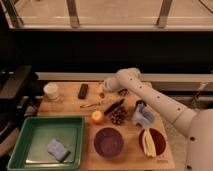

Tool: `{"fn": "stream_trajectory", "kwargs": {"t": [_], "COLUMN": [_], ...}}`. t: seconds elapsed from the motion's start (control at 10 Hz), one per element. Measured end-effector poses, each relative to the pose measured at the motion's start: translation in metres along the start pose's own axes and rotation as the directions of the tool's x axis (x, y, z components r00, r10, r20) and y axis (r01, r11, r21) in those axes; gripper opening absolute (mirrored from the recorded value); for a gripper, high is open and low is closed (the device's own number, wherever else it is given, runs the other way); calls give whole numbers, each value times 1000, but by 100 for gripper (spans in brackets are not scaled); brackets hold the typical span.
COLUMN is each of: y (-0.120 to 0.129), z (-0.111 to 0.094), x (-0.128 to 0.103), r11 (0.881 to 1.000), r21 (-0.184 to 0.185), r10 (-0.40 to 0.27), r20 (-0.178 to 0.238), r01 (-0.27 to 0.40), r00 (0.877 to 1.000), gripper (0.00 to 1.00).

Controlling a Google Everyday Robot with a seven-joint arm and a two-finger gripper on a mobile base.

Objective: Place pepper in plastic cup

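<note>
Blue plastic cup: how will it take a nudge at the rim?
Plastic cup looks thin, translucent: probably light, easy to shove. Upright and tallish for its base, so a rim knock might tip it. The tool is over the table's far side, apart from it.

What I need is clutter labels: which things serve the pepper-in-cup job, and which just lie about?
Job: pepper, plastic cup, end effector right at the pepper, mid-table towards the rear.
Lying about: white cup, black rectangular object, orange fruit, pine cone, purple bowl, green tray, sponge.
</note>
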Motion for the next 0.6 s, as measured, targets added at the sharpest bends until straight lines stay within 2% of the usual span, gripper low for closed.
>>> {"fn": "stream_trajectory", "kwargs": {"t": [0.2,0.5,0.6], "y": [19,53,69], "z": [-29,-85,-109], "x": [-9,-41,-54], "r11": [1000,996,992], "r21": [-19,-80,-102], "r10": [17,48,71], "r20": [1,17,15], "r01": [-17,-46,-70], "r00": [1000,999,997], "gripper": [0,0,0]}}
